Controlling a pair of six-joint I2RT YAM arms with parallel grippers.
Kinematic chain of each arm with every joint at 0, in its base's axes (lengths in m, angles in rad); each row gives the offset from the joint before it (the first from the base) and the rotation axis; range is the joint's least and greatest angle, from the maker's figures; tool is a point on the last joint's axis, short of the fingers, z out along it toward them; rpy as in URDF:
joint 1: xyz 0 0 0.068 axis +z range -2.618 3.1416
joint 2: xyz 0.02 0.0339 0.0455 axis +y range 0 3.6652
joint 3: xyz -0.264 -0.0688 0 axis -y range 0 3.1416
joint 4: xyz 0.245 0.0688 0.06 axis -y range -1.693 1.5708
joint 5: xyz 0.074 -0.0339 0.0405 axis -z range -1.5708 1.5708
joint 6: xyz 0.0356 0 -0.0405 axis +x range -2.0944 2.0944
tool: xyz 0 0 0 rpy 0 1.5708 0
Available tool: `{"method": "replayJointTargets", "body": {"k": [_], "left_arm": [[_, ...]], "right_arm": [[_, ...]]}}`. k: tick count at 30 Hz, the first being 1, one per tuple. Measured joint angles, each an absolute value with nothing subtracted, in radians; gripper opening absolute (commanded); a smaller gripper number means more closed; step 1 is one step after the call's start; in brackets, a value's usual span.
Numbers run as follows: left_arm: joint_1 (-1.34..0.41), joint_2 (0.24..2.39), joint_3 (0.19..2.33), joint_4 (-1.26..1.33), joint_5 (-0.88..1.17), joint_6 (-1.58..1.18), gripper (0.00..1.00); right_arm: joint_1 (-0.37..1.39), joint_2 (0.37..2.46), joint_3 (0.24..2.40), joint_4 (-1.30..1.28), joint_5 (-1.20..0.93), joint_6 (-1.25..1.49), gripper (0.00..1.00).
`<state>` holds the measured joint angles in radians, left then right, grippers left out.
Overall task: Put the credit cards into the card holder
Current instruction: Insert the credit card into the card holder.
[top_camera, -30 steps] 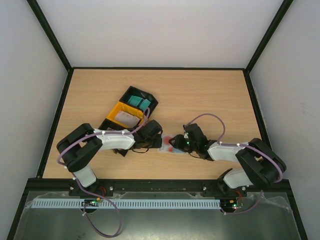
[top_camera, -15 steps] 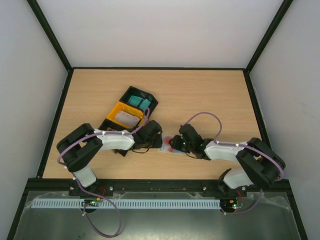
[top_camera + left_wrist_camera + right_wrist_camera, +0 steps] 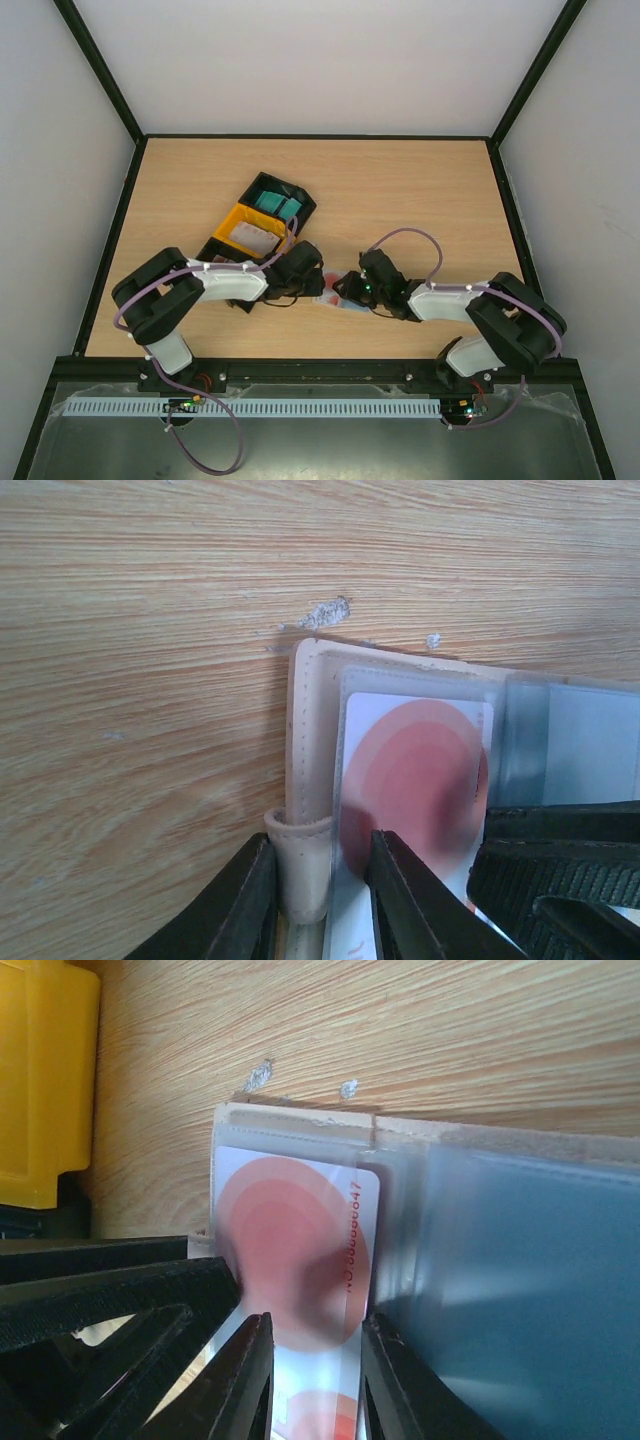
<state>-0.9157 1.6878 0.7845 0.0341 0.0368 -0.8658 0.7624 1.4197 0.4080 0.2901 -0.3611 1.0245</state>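
Your left jaws are closed narrowly on the beige edge tab of the open card holder [image 3: 310, 730], lying on the table [image 3: 140, 630] between both arms; your right jaws are part open over a white, red-circled credit card [image 3: 290, 1250], its far end under the holder's clear sleeve [image 3: 415, 682].

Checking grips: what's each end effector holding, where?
Left end effector: card holder, by its beige tab. Right end effector: nothing, part open over the red-circle credit card.
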Motion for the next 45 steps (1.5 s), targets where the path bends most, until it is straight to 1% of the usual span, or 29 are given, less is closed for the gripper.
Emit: {"method": "replayJointTargets", "body": {"k": [4,7,11,14,18,22,30,35,36,42,45], "left_arm": [[-0.914,1.682,0.779,0.036,0.036,-0.873,0.31],[-0.914,1.679,0.778,0.036,0.036,-0.879,0.36],[-0.914,1.666,0.777,0.017,0.039,-0.879,0.49],[-0.908,1.642,0.783,-0.044,0.03,-0.867,0.59],[-0.886,1.604,0.82,-0.158,0.0,-0.831,0.66],[-0.833,1.551,0.886,-0.251,-0.032,-0.784,0.7],[-0.709,1.473,0.989,-0.379,-0.054,-0.698,0.72],[-0.68,1.415,0.994,-0.488,-0.063,-0.68,0.71],[-0.675,1.395,0.993,-0.514,-0.067,-0.681,0.7],[-0.619,1.235,0.959,-0.648,-0.091,-0.71,0.54],[-0.582,1.172,0.898,-0.684,-0.087,-0.744,0.5]], "right_arm": [[0.762,1.427,0.404,0.312,-0.374,1.062,0.3],[0.765,1.414,0.404,0.303,-0.363,1.078,0.34],[0.772,1.328,0.405,0.239,-0.316,1.079,0.41],[0.773,1.237,0.414,0.175,-0.263,1.064,0.44],[0.773,1.132,0.435,0.086,-0.186,1.033,0.47],[0.772,1.076,0.444,0.031,-0.141,1.0,0.5],[0.772,1.053,0.444,-0.017,-0.108,0.937,0.53],[0.772,1.057,0.444,-0.026,-0.108,0.908,0.53],[0.772,1.061,0.444,-0.027,-0.112,0.903,0.53],[0.772,1.089,0.448,-0.04,-0.147,0.878,0.53],[0.772,1.116,0.467,-0.048,-0.16,0.861,0.53]]}}
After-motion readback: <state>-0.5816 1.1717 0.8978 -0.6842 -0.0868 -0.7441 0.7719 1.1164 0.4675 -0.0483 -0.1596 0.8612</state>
